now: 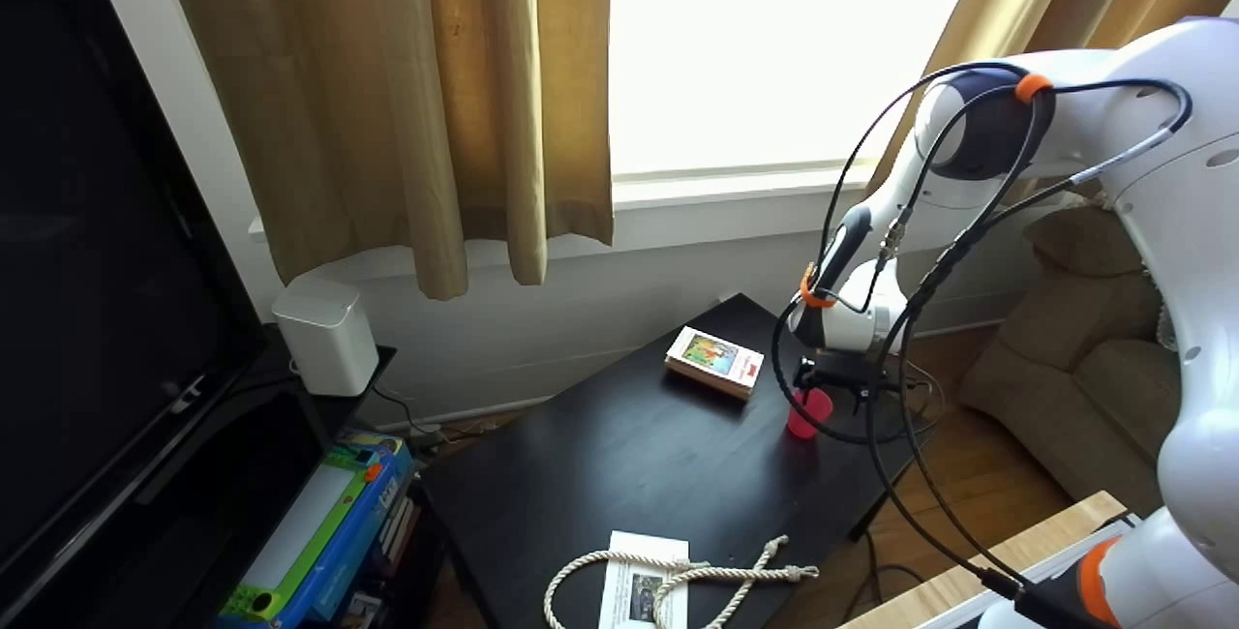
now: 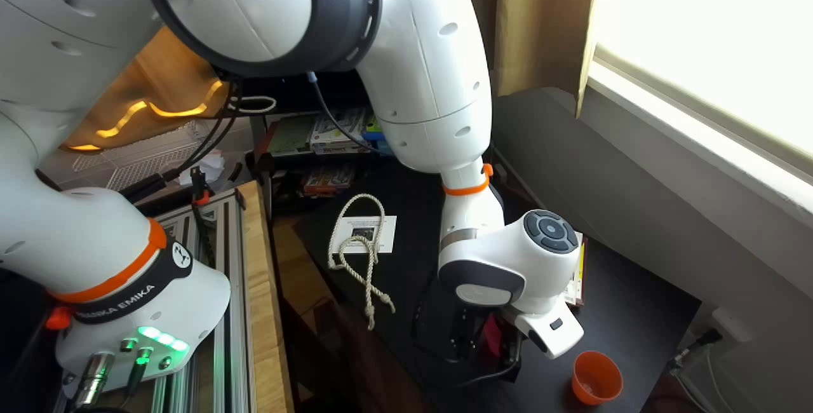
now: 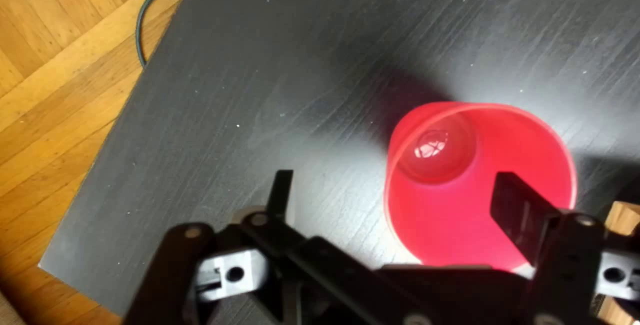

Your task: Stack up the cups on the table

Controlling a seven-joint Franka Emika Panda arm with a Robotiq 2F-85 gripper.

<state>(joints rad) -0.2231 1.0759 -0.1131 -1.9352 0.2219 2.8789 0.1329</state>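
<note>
In an exterior view, at five o'clock, the gripper [image 2: 488, 349] hides much of the red cup [image 2: 492, 335]; the arm [image 2: 429, 76] covers most of the flat box [image 2: 575, 283] at four o'clock; in an exterior view we find the television [image 1: 106, 252] cut off at nine o'clock, the sheet [image 1: 619, 598] at six.

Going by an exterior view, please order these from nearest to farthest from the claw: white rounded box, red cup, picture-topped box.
In an exterior view:
1. Red cup: just below the open claw.
2. Picture-topped box: on the table, left of the claw in the picture.
3. White rounded box: far left, off the table, beside the television.
</note>
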